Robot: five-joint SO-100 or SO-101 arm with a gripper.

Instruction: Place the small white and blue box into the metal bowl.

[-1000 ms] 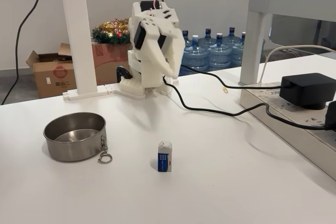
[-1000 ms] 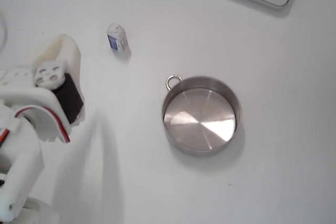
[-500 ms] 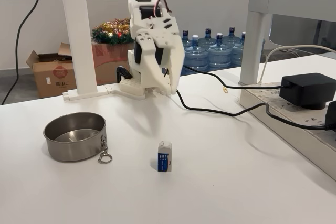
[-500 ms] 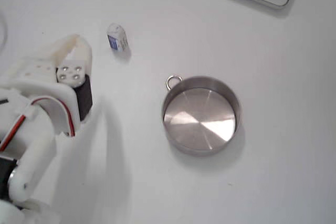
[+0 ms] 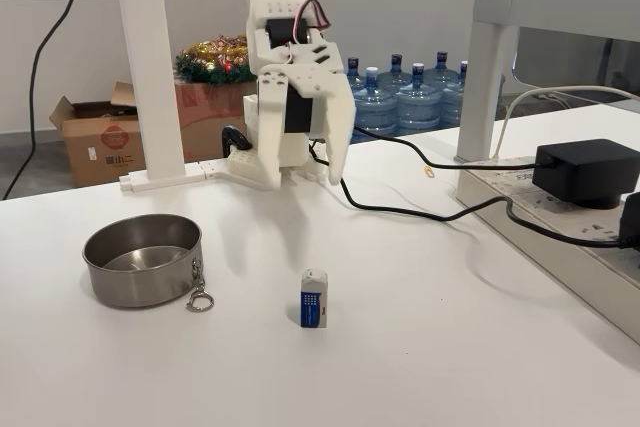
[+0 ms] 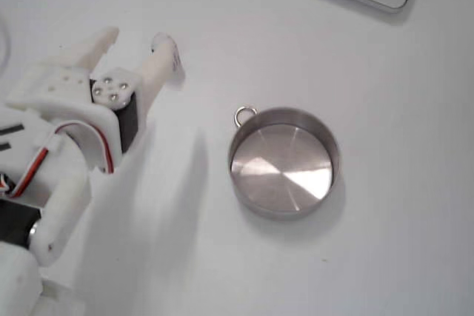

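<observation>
The released gripper (image 5: 302,179) hangs above the table with jaws spread, the small white and blue box (image 5: 314,299) upright at 3 o'clock of the metal bowl (image 5: 143,259).

white and blue box (image 5: 314,298), brushed steel bowl (image 5: 143,259), white table (image 5: 400,347)

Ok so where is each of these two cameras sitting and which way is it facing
A fixed view: sits low at the table's near edge, facing across the table toward the windows; shows the whole arm from the front, gripper open and pointing forward and slightly down.
A fixed view: sits overhead, looking straight down; the arm enters from the left, gripper open, one finger partly covering the small white and blue box.
Shared: both fixed views show the box, upright, and the metal bowl, empty.
</observation>
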